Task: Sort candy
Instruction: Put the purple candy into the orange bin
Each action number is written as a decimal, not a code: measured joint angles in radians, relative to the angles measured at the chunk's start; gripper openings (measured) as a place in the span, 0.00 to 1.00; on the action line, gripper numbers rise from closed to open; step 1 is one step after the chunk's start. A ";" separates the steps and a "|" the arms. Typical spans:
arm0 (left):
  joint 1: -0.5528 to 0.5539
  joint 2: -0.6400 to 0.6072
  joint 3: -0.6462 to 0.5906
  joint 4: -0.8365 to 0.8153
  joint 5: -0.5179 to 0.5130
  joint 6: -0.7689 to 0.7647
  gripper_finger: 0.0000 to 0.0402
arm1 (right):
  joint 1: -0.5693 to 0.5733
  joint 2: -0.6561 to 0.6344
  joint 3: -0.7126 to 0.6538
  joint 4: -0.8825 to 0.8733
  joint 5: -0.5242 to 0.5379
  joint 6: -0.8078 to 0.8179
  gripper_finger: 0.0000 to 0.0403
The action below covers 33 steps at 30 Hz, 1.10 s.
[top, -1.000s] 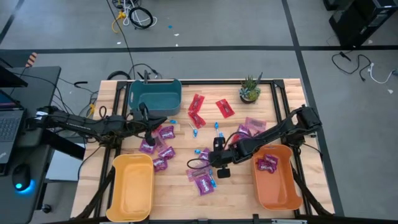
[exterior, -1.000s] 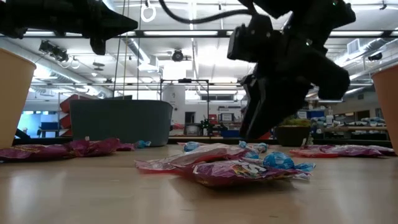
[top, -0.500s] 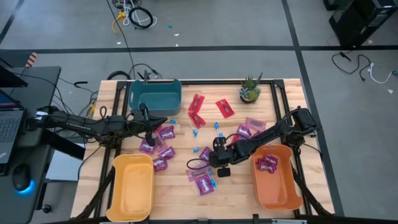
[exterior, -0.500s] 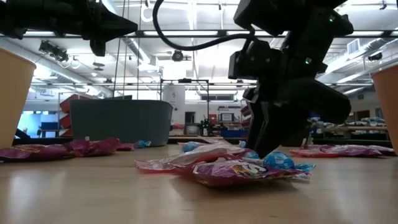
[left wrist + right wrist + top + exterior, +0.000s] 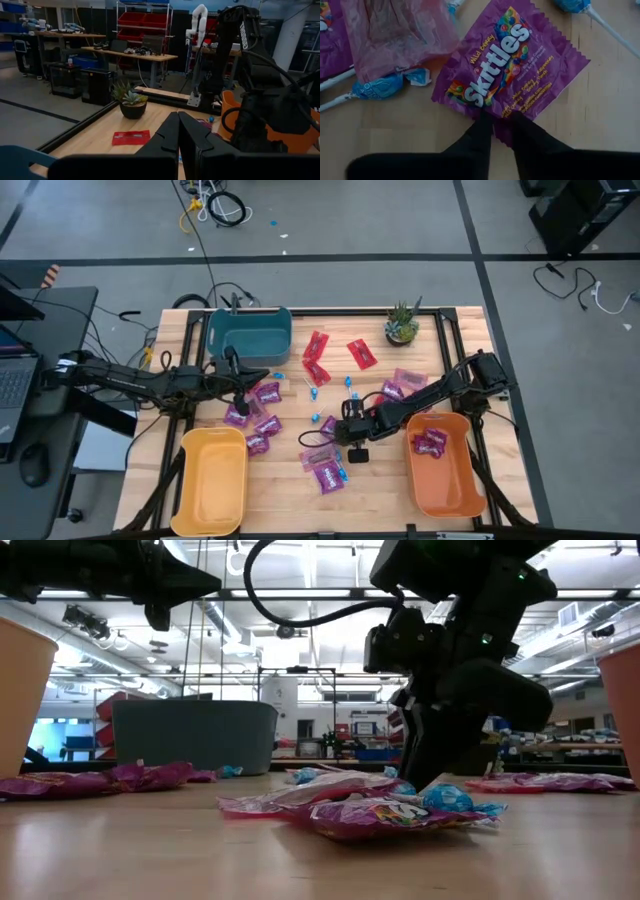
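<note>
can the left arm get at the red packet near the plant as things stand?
Probably yes. The left gripper hangs shut by the teal bin, and only other red packets and lollipops lie between it and the red packet. The right gripper works lower down, out of that path.

Two dark, cable-looped jointed arms

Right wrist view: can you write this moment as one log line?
right gripper: pinching purple Skittles packet edge on table | left gripper: shut, waiting near teal bin

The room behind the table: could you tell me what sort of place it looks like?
Probably a robotics lab or workshop: red storage bins on shelving, a white robot arm beside them, a cluttered workbench, and loose cables on the floor.
</note>
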 joint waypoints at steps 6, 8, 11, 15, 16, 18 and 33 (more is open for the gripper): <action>0.000 0.000 0.000 -0.003 0.000 0.000 0.01 | -0.013 0.001 -0.001 -0.002 -0.020 -0.004 0.01; 0.000 0.000 0.000 -0.003 0.000 0.000 0.01 | -0.014 0.001 -0.001 -0.001 -0.029 -0.006 0.01; 0.000 0.000 0.000 -0.008 0.000 0.000 0.01 | -0.014 0.002 -0.002 0.006 -0.041 -0.011 0.00; 0.000 0.000 0.000 -0.012 0.000 0.000 0.01 | -0.012 -0.016 -0.004 0.007 -0.040 -0.021 0.00; 0.000 0.000 0.000 -0.014 0.000 0.000 0.01 | -0.011 -0.026 -0.006 0.002 -0.041 -0.023 0.00; 0.000 0.000 0.000 -0.018 0.000 0.000 0.01 | -0.008 -0.053 -0.009 -0.016 -0.054 -0.022 0.00; 0.000 0.000 0.000 -0.030 0.000 -0.018 0.01 | 0.037 -0.191 -0.006 -0.030 -0.022 0.017 0.00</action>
